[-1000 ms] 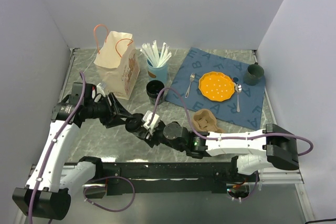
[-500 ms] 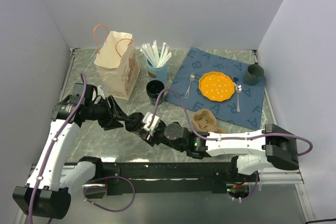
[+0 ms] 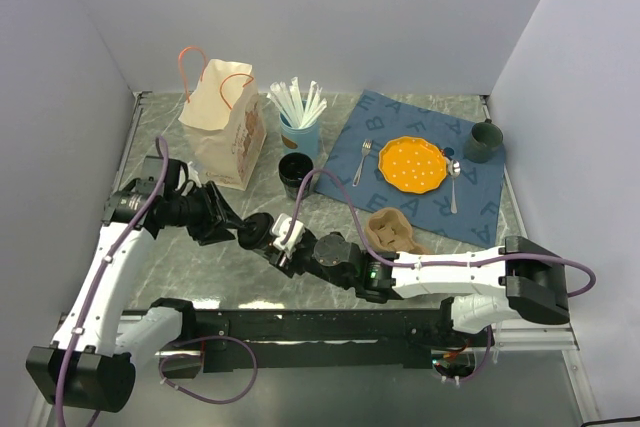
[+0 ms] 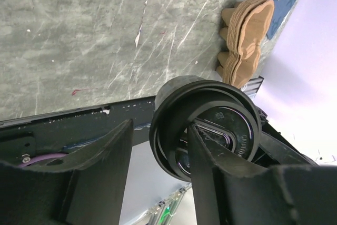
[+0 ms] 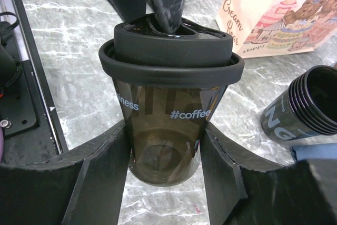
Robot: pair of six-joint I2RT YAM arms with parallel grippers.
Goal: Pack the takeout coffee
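The takeout coffee (image 5: 171,114), a dark see-through cup with a black lid and "#coffee" print, hangs above the marble table between the two arms (image 3: 260,234). My right gripper (image 5: 166,151) is shut on its lower body, one finger pressed on each side. In the top view that gripper (image 3: 277,241) reaches in from the right. My left gripper (image 4: 160,135) meets the lid (image 4: 216,125) from the left and stands open. One finger lies across the lid's face; the other is outside the rim with a gap. The cream paper bag (image 3: 222,132) stands upright at the back left.
A lidless black cup (image 3: 295,172) and a light-blue straw cup (image 3: 300,132) stand right of the bag. A cardboard cup carrier (image 3: 392,230) lies by the blue mat (image 3: 470,197), which bears an orange plate (image 3: 411,164) and cutlery. A grey-green mug (image 3: 483,141) sits far right.
Both grippers and the cup have hardly moved sideways. The left jaws have narrowed slightly around the lid's rim.
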